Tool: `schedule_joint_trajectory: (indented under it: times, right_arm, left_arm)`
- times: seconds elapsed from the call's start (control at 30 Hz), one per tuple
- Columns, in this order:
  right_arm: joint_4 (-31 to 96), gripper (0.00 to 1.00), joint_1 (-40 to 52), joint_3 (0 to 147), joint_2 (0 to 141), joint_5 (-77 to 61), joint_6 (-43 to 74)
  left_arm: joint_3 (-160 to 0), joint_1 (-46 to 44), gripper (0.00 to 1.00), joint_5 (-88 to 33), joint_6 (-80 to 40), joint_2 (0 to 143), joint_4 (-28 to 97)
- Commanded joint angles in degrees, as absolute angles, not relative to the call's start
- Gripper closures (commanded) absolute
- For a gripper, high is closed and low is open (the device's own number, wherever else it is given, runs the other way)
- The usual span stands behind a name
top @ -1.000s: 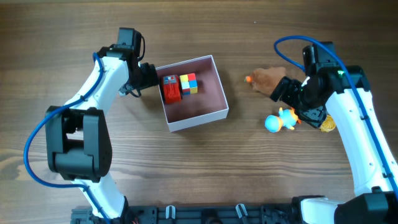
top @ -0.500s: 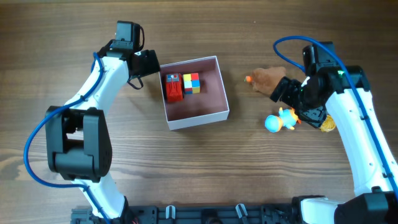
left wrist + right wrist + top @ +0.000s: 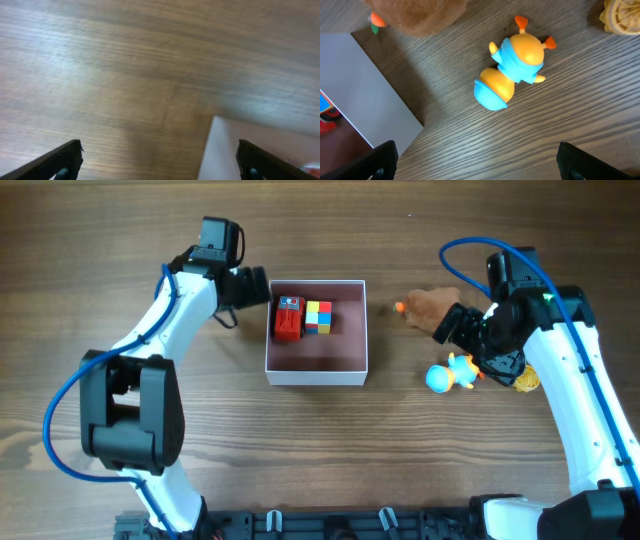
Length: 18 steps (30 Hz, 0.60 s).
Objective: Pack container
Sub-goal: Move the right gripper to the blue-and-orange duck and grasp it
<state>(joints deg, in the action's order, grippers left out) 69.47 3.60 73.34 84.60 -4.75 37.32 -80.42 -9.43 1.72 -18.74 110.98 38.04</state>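
White-shelled arms (image 3: pixel 580 410), black joints and jaws (blue cables (image 3: pixel 470 243) looping alongside).

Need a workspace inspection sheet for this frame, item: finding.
Surface: wooden table, plain wood grain.
Job's things: container holds a red toy and a coloured cube.
Clutter: brown plush, duck toy and yellow piece, right of the container.
Grippers: left gripper at the container's corner, jaws open; right gripper near the plush, jaws open.
Cables: blue cable on each arm.
Surroundings: dark rail at the near edge.
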Motion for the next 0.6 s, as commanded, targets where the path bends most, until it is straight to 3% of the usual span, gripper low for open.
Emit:
schedule_joint_trajectory:
  times: [0.0,0.3,0.57]
  right_arm:
    - [67.8,0.0,3.7,72.0,85.2,-5.7,41.6]
    - [49.4,0.0,3.7,57.5,86.8,-2.1,49.7]
    - [42.7,0.0,2.6,55.4,97.3,1.3,50.4]
  left_arm:
    - [-80.6,-5.7,0.0,4.1,-18.2,104.3,44.1]
    - [-80.6,-4.0,0.0,4.1,-18.2,100.1,51.2]
    - [-80.6,-4.0,0.0,4.2,-18.2,100.1,51.1]
